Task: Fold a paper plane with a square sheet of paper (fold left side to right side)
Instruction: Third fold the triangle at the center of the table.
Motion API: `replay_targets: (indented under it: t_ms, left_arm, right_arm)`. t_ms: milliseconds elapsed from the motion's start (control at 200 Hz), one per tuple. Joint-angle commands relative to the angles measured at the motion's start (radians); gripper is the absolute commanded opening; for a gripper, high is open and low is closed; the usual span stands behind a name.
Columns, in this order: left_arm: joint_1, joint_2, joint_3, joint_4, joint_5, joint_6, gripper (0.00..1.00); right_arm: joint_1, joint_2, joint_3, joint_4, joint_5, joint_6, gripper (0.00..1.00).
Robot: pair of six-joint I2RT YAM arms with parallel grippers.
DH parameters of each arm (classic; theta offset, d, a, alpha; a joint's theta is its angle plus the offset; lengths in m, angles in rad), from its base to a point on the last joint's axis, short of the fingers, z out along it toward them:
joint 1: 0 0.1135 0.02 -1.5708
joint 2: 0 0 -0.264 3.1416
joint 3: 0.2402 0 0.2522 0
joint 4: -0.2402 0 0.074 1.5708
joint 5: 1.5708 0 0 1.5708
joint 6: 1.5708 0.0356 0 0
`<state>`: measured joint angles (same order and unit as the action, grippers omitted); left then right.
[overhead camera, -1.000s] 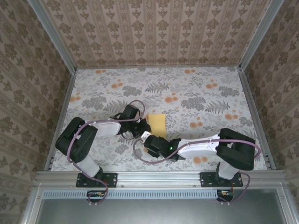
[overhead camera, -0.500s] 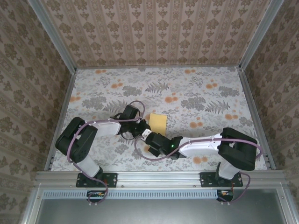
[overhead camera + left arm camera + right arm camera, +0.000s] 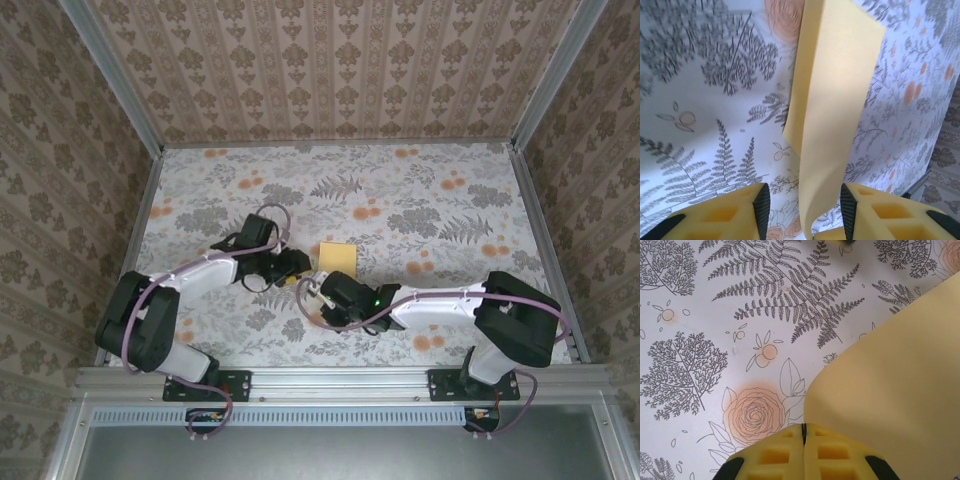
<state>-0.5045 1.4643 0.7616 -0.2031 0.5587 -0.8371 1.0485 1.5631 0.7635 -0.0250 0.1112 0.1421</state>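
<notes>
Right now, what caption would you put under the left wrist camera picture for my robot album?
Left gripper, fingers open, straddles the raised yellow sheet of paper above the flowery table.

Tabletop (image 3: pixel 420 190) covered in a white sheet printed with grey ferns (image 3: pixel 790 295) and leaves plus small orange flowers (image 3: pixel 365 212), 3 walls around it in beige-brown damask wallpaper: back wall (image 3: pixel 340 70), left wall (image 3: pixel 50 180), right wall (image 3: pixel 600 170), aluminium posts (image 3: pixel 112 75) slanting up from the 2 back corners, aluminium rail (image 3: pixel 330 382) along the near edge, grey panel (image 3: pixel 340 450) below it, light soft and even
</notes>
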Motion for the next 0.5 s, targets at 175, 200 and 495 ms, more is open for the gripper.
replay_targets:
  t_ms: [175,200,495]
  left_arm:
    - [0.006,0.133,0.201,-0.041,0.107,0.167,0.27]
    - [0.005,0.153,0.218,-0.039,0.118,0.174,0.26]
    - [-0.056,0.407,0.436,-0.076,0.167,0.245,0.20]
  right_arm:
    - [-0.044,-0.029,-0.022,0.018,-0.132,0.046,0.00]
    - [-0.047,-0.029,-0.021,0.016,-0.136,0.046,0.00]
    - [-0.059,-0.018,-0.015,0.011,-0.156,0.057,0.00]
